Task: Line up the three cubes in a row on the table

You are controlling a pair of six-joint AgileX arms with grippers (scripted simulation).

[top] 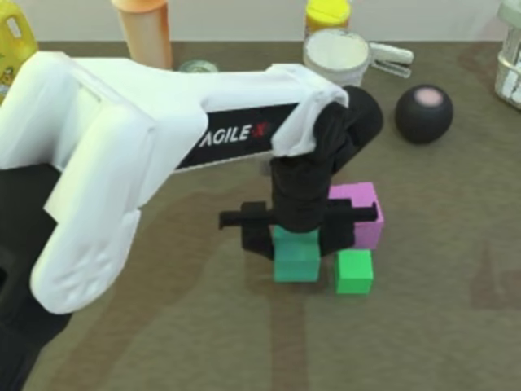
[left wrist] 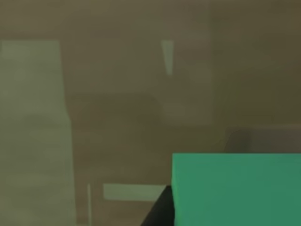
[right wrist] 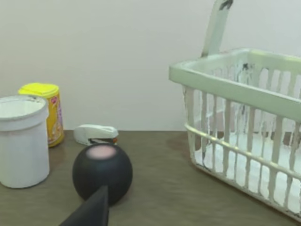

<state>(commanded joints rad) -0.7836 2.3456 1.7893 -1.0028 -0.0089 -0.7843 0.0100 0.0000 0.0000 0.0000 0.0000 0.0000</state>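
My left arm reaches over the middle of the table (top: 163, 326). Its gripper (top: 297, 244) points down and is shut on the teal-green cube (top: 297, 259), with a dark finger against each side. In the left wrist view the cube (left wrist: 235, 188) fills the corner, and one finger (left wrist: 160, 213) lies flush on its edge. The pink cube (top: 362, 208) stands just behind and to the right, partly hidden by the gripper. The small bright green cube (top: 354, 271) sits close on the teal cube's right. My right gripper (right wrist: 94, 207) is outside the top view, parked facing the back of the table.
A black ball (top: 423, 114), a white cup (top: 336, 55), a yellow can (top: 327, 14), a stapler (top: 391, 57) and an orange bottle (top: 146, 28) line the back edge. A white basket (right wrist: 244, 80) stands at the back right. A yellow bottle (top: 12, 41) is at the back left.
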